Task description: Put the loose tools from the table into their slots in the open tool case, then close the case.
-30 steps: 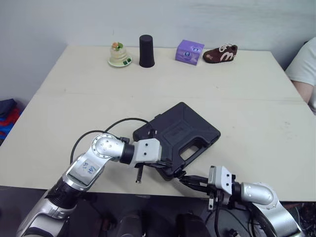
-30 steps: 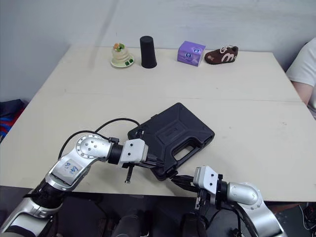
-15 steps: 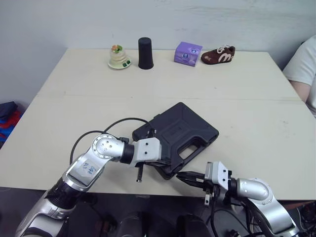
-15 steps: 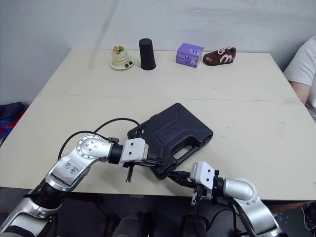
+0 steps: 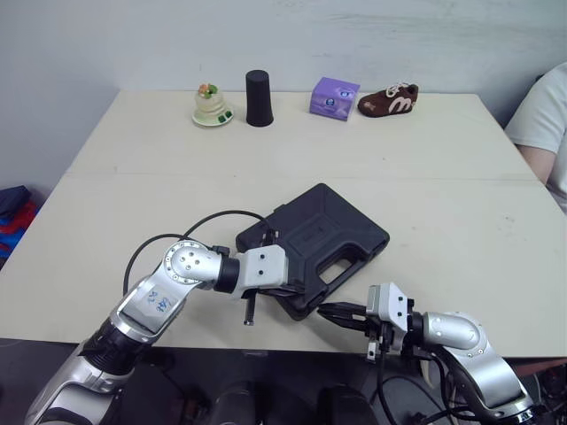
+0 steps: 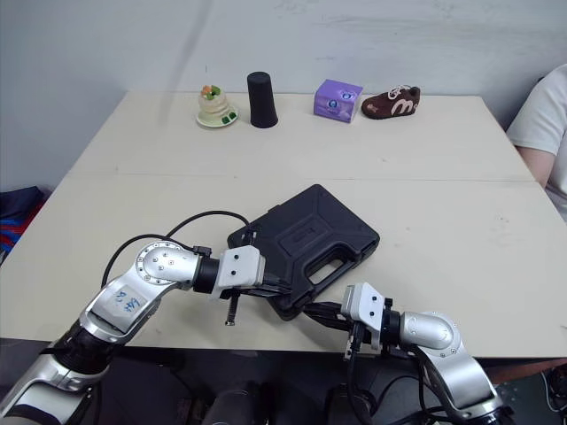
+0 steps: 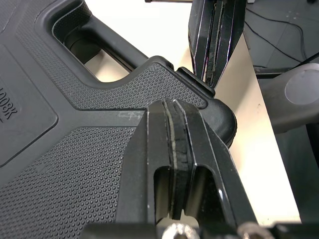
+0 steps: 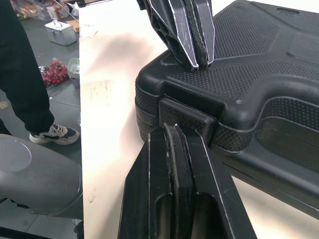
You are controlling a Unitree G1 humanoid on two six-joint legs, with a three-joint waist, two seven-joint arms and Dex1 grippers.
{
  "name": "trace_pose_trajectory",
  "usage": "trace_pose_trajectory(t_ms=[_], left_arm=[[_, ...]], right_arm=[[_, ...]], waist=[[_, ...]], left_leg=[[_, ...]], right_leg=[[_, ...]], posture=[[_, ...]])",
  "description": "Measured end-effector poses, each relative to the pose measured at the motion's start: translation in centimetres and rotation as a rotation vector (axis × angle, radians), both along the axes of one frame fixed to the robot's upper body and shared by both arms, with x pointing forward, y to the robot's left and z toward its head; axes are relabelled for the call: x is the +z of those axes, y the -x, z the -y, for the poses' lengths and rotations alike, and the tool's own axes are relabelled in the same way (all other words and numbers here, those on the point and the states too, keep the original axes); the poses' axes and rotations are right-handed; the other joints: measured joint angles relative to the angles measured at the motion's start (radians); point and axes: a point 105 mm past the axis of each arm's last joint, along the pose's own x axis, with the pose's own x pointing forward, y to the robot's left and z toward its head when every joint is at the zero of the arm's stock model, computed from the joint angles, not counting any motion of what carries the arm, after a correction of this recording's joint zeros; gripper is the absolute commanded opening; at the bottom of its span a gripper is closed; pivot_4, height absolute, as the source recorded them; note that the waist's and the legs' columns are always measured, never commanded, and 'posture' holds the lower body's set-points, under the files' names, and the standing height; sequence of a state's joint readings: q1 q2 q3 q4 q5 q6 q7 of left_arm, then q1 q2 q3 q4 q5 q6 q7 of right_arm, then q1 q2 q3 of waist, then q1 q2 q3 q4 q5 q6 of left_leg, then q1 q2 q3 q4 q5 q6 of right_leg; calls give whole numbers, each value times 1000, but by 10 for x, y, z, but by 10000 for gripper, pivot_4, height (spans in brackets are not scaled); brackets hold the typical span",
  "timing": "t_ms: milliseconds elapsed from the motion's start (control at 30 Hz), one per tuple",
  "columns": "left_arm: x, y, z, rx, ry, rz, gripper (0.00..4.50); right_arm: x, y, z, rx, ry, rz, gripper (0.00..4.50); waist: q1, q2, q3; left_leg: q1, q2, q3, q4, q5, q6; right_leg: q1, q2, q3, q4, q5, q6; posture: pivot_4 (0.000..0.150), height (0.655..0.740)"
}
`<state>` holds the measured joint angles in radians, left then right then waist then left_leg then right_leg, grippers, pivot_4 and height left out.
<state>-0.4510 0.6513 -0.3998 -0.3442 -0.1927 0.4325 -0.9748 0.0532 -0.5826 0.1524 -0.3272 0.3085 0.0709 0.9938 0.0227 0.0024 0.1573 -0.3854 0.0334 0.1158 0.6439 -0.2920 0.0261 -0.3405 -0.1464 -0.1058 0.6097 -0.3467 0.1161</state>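
Note:
The black tool case (image 5: 314,243) lies closed on the table, handle side towards the near edge. My left gripper (image 5: 297,288) is shut and presses its tips down on the lid's near corner (image 7: 172,107). My right gripper (image 5: 323,310) is shut too, reaching in from the table's near edge. Its tips (image 8: 172,130) touch the latch (image 8: 187,119) on the case's front wall at that same corner. The two grippers' tips stand a few centimetres apart, with the left gripper (image 8: 197,62) just above the latch. No loose tools lie on the table.
Along the far edge stand a small figurine dish (image 5: 212,104), a black cup (image 5: 258,86), a purple box (image 5: 335,96) and a brown toy shoe (image 5: 388,100). A person (image 5: 545,124) sits at the right edge. A black cable (image 5: 213,217) loops over my left arm.
My right gripper has barely moved, its tips still at the case's near corner latch. The left gripper has stayed on the lid. The camera shifted slightly.

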Motion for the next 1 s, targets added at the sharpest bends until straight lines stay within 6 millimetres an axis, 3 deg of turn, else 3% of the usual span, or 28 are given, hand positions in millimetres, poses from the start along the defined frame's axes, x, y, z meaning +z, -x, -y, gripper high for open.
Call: trace_pose_trajectory(t_ms=[433,500,600,700,800,867,933,1000], left_arm=[[1,0,0,0,10,5,199],[8,-8,-2,79,137,-8,199],[28,-20,-27,192,283,12,199],[53,-22,-47,244,352,49,199],[59,-20,-87,354,308,52,9028],[54,-20,-110,434,276,39,18011],[41,-15,-133,509,232,7,27315],[22,-12,-171,650,184,-39,36405]], right_arm=[[2,2,0,-5,-6,-50,0],[7,7,14,-7,25,-43,0],[17,6,53,-58,111,-29,0],[35,1,74,-84,131,33,0],[45,-7,106,-145,198,44,9162],[50,-13,121,-189,212,51,18982],[59,-25,130,-219,222,94,29298],[68,-38,156,-307,261,134,39047]], waist=[[0,0,-1],[2,8,5],[3,-4,19],[-1,-7,21],[-3,-8,23],[1,-10,25],[-3,-11,27],[-9,-11,33]], left_leg=[[1,0,-1,-8,2,-1],[-3,-3,-1,-11,4,1],[-14,-2,-1,-11,12,3],[-19,-2,-1,-11,16,-1],[-19,-3,2,-12,15,0],[-19,-3,2,-11,15,1],[-19,-3,4,-10,14,1],[-18,-3,6,-9,14,3]], right_leg=[[-1,-1,0,-7,1,-3],[-3,-2,0,-10,4,-2],[-13,0,-4,-8,4,-1],[-18,3,-7,-5,4,-1],[-19,11,-13,-4,4,-1],[-19,11,-13,-5,4,-1],[-19,11,-11,-5,5,1],[-20,9,-9,-7,6,2]], posture=[[1500,7400],[1500,7400],[1500,7400],[1500,7400],[1500,7400],[1500,7400],[1500,7400],[1500,7400]])
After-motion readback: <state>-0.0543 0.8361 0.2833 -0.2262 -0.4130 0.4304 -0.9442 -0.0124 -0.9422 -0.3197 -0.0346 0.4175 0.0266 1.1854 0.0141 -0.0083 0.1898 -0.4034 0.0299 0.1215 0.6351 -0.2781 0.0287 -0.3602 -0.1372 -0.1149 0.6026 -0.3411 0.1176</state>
